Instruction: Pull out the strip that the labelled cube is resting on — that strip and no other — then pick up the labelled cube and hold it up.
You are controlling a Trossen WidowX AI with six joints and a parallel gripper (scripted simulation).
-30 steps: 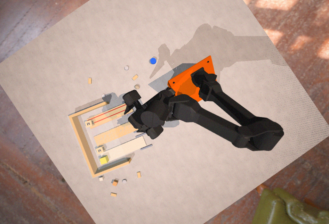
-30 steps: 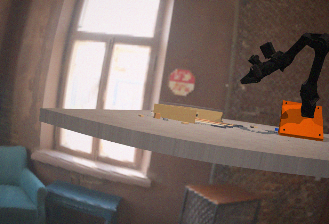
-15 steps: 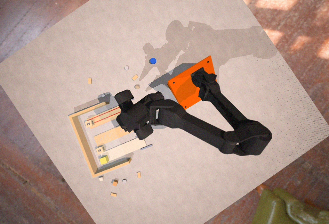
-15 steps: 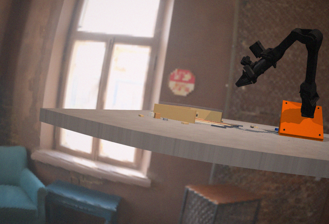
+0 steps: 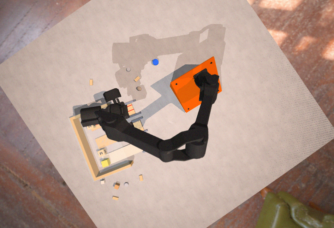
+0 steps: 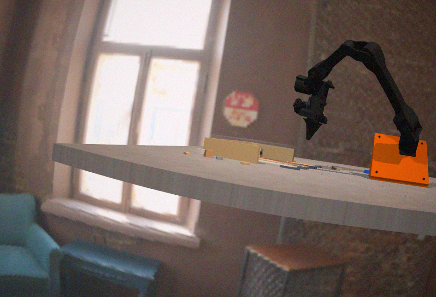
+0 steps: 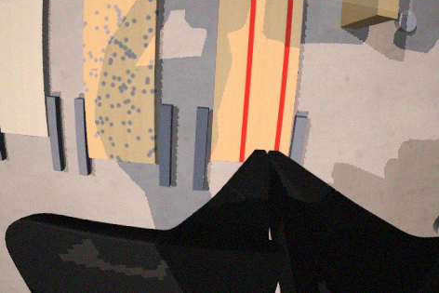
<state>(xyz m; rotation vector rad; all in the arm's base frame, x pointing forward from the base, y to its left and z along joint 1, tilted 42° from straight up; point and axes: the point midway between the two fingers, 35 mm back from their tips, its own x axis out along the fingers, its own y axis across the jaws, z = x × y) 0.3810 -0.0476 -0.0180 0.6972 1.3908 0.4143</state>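
My gripper (image 6: 309,138) (image 7: 264,161) is shut and empty, pointing down. It hangs above the table, over the near end of the red-striped strip (image 5: 130,108) (image 7: 265,103). One cube marked M (image 5: 89,127) is partly hidden by the arm at that strip's far end. A speckled strip (image 5: 138,125) (image 7: 126,103) lies beside it. A second cube marked M (image 5: 101,152) stands near the gap between the speckled strip and the cream strip (image 5: 122,152) (image 7: 20,80). A yellow cube (image 5: 105,162) is at the cream strip's far end. The cubes are out of the wrist view.
A low wooden wall (image 5: 83,144) (image 6: 232,150) surrounds the strips' far ends and outer sides. Short grey rails (image 7: 166,150) flank their near ends. A blue disc (image 5: 155,62), an orange block (image 5: 116,185) (image 6: 208,153) and several small pieces lie outside. The arm stands on an orange base (image 5: 186,95) (image 6: 387,166).
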